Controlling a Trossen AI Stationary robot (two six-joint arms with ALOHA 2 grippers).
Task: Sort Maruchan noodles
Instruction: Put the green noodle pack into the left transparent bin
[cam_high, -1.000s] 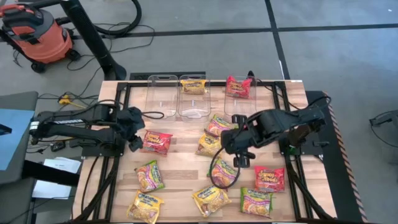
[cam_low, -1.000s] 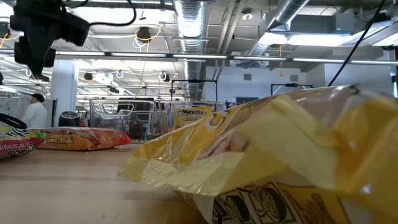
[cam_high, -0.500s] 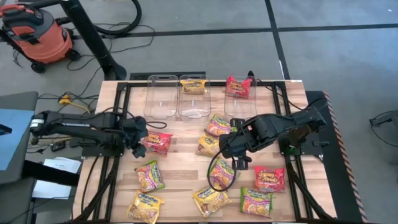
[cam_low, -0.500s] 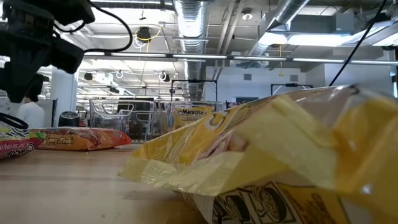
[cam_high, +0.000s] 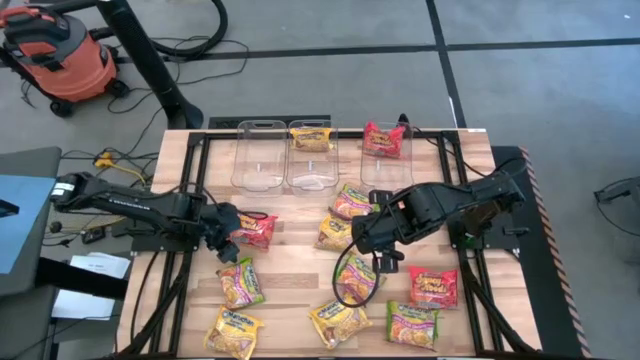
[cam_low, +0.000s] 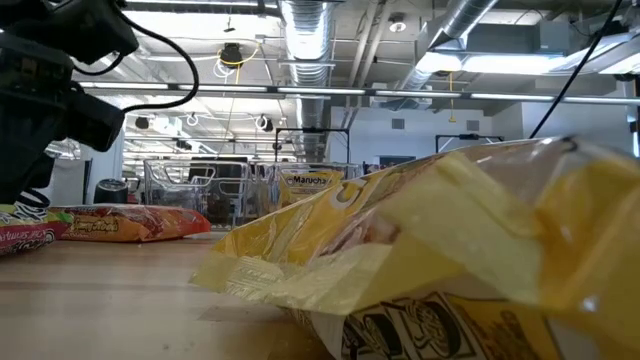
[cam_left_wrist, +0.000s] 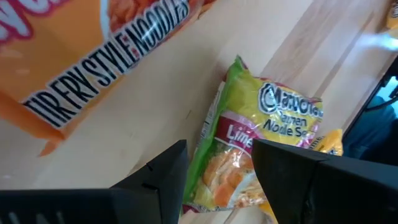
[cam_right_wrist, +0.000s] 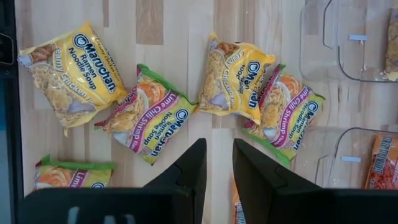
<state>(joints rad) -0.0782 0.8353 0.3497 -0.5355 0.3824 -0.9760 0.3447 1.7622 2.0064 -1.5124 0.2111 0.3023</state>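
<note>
The left gripper (cam_high: 228, 243) is low over the wooden table (cam_high: 290, 262), at the near edge of a red-orange packet (cam_high: 256, 229). Its fingers (cam_left_wrist: 155, 180) stand apart and nothing is between them; in the left wrist view a bare gap shows, with the orange wrapper close on one side and a green packet (cam_left_wrist: 249, 162) beyond. The step in hand, as I judge it, is the approach for picking up that green packet — the grasp itself is not yet made.

The right gripper (cam_high: 362, 243) hangs above the middle of the table, beside a yellow packet (cam_high: 335, 232) and above a green packet with pink print (cam_high: 360, 277). Its fingers (cam_right_wrist: 186, 174) show a narrow gap and hold nothing.

The sorting is only begun: of the three clear bins (cam_high: 260, 156) at the far edge, one holds a yellow packet (cam_high: 311, 139), one a red packet (cam_high: 384, 140), and one seems empty (the leftmost). About ten packets lie loose on the wood.

For the next move the left gripper probably must settle so that one finger goes on each side of the green packet, then close. The film is thin and crinkly, so a shallow bite may slip.
</note>
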